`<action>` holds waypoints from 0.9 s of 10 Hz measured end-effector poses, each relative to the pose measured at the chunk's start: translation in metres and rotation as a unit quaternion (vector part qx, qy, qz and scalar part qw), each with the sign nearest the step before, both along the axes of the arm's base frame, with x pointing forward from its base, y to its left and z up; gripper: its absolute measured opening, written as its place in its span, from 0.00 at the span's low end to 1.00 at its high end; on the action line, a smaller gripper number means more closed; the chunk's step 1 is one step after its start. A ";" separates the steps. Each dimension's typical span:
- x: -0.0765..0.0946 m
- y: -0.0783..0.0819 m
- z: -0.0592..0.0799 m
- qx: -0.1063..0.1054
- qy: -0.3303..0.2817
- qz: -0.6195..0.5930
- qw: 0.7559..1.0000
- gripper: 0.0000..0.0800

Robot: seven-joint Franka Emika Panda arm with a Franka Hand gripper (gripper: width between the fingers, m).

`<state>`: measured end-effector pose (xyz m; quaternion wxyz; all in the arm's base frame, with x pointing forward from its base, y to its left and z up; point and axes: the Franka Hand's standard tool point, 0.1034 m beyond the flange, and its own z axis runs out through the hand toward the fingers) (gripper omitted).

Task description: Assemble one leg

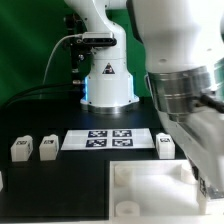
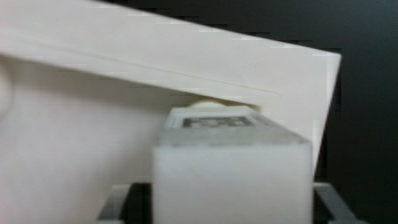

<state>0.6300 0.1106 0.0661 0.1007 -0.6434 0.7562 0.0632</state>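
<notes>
Although the exterior view hides the fingers behind the arm's bulk, the wrist view shows a leg (image 2: 226, 165) standing between the two dark fingers (image 2: 125, 203), its tagged end pointing away from the wrist and toward the plate (image 2: 160, 85). The gripper (image 2: 226, 205) looks clamped on that leg, with a finger on each side and no gap visible.

The leg's long axis runs straight out from the gripper, and its far end sits just at a rounded socket (image 2: 217, 103) near the plate's edge; whether it touches the socket I cannot tell. My reading is that the next move turns on keeping that axis lined up with the socket.

In the exterior view the plate (image 1: 150, 190) lies on the black table (image 1: 60, 185), under the arm. Beyond the plate lies the marker board (image 1: 108, 139). Three loose legs stand near it: two (image 1: 22, 148) (image 1: 48, 147) toward the exterior view's left and one (image 1: 165, 145) just off the board's other end, clear of the plate.
</notes>
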 end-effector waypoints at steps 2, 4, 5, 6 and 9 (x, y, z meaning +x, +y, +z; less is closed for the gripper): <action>0.003 0.002 0.002 0.002 0.017 -0.085 0.996 0.37; 0.003 -0.001 0.003 0.001 0.026 -0.131 0.991 0.37; 0.003 -0.001 0.004 0.000 0.025 -0.133 0.991 0.37; 0.002 -0.001 0.002 0.000 0.027 -0.129 0.991 0.37; -0.004 0.002 0.001 -0.002 0.026 -0.122 0.992 0.76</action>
